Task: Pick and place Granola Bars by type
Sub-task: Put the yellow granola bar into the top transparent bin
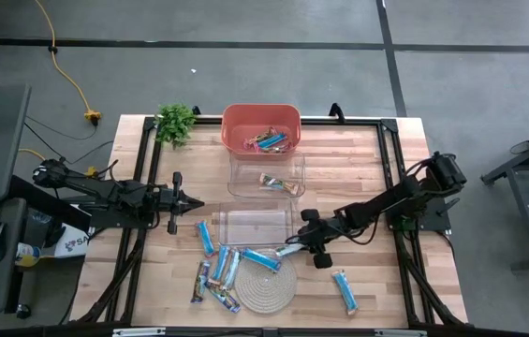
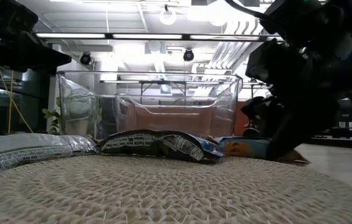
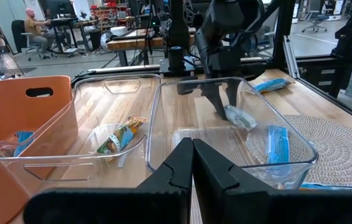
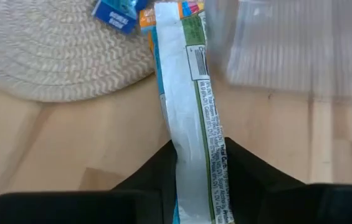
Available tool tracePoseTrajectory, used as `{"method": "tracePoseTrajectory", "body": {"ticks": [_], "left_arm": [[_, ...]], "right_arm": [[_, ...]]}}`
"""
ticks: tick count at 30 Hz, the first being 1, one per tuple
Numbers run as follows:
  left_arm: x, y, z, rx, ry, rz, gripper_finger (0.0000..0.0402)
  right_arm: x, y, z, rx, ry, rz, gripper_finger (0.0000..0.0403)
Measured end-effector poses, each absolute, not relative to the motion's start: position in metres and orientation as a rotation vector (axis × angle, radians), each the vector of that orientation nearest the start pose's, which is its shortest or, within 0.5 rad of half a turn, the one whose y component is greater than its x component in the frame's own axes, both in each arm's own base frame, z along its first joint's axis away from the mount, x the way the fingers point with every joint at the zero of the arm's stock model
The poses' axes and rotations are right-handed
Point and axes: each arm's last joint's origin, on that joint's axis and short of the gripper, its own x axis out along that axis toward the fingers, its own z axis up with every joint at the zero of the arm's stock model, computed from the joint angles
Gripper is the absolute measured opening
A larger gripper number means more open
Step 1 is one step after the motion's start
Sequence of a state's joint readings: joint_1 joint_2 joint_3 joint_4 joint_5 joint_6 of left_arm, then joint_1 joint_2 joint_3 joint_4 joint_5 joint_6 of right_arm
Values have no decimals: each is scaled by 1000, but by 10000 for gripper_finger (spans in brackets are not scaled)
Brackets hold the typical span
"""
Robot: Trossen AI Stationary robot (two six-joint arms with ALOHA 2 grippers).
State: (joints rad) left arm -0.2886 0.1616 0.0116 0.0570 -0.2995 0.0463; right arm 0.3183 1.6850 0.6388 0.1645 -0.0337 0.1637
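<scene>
Woven rope coaster (image 2: 163,190) fills the low view's foreground, blue granola bars (image 1: 219,267) scattered on and beside it. Right gripper (image 4: 197,163) is down at the table just off the coaster's edge, fingers set against both sides of one granola bar (image 4: 185,93) lying flat, its far end reaching the coaster. Clear bin (image 1: 255,223) lies just beyond this gripper. Left gripper (image 1: 187,203) waits on the bin's other side, fingers pressed together, holding nothing.
</scene>
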Motion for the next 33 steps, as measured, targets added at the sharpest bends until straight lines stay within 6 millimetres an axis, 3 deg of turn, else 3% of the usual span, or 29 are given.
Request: {"method": "tracePoseTrajectory", "body": {"ticks": [15, 25, 33], "left_arm": [[104, -22, 160, 73, 90, 9, 7], [104, -22, 160, 73, 89, 9, 7], [104, -22, 160, 73, 89, 9, 7]], "right_arm": [[263, 104, 142, 480, 953, 532, 94], [272, 115, 195, 623, 571, 688, 94], [268, 110, 240, 618, 240, 675, 94]]}}
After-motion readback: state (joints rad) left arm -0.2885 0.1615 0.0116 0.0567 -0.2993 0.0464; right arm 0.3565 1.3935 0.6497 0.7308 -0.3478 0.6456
